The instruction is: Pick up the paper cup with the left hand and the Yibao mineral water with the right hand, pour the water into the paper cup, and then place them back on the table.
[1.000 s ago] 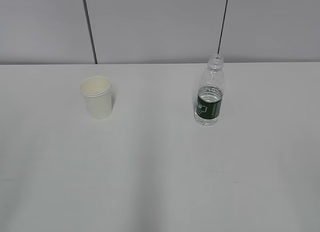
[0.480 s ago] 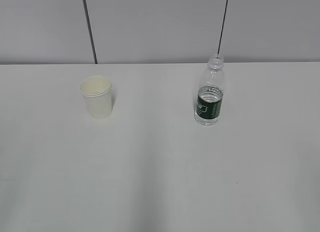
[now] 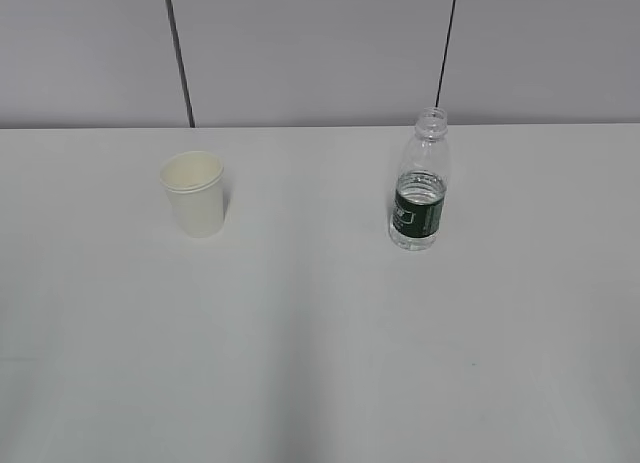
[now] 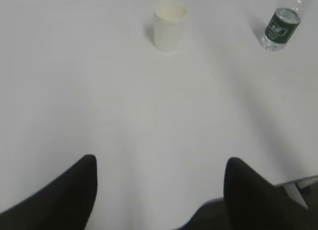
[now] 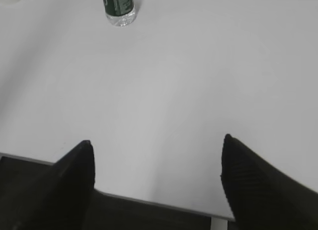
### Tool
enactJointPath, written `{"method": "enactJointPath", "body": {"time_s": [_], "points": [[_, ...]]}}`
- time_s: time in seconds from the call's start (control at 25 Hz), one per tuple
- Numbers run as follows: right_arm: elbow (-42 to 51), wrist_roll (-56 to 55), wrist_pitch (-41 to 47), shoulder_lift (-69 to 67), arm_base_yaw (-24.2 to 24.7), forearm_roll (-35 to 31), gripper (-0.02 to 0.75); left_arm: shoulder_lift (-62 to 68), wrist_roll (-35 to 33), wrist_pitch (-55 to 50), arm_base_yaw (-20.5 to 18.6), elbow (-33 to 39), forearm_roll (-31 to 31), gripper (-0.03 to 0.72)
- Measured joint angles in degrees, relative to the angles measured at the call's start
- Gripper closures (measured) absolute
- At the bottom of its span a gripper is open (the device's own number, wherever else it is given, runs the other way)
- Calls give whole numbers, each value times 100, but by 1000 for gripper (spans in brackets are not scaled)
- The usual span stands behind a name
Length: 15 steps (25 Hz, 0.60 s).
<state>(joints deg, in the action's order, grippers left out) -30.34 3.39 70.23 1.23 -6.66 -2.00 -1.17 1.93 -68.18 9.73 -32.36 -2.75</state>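
Observation:
The paper cup (image 3: 195, 193) stands upright on the white table (image 3: 320, 333) at the left; it also shows far ahead in the left wrist view (image 4: 169, 25). The Yibao mineral water (image 3: 420, 183) stands upright at the right, uncapped, partly filled; it shows in the left wrist view (image 4: 281, 27) and at the top of the right wrist view (image 5: 118, 5). My left gripper (image 4: 160, 163) is open and empty, far short of the cup. My right gripper (image 5: 157, 141) is open and empty over the table's near edge, far from the bottle. Neither arm shows in the exterior view.
A grey wall (image 3: 320, 53) with two dark vertical seams stands behind the table. The table's front edge (image 5: 149, 202) shows under the right gripper, with dark space below it.

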Motion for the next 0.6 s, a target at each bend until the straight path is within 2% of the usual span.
{"method": "enactJointPath", "body": {"time_s": [0.16, 0.6], "points": [[186, 26, -355, 0, 0, 59, 153, 0, -109, 369, 0, 185, 40, 202], [185, 26, -426, 0, 0, 97, 153, 0, -123, 453, 0, 239, 49, 202]]}}
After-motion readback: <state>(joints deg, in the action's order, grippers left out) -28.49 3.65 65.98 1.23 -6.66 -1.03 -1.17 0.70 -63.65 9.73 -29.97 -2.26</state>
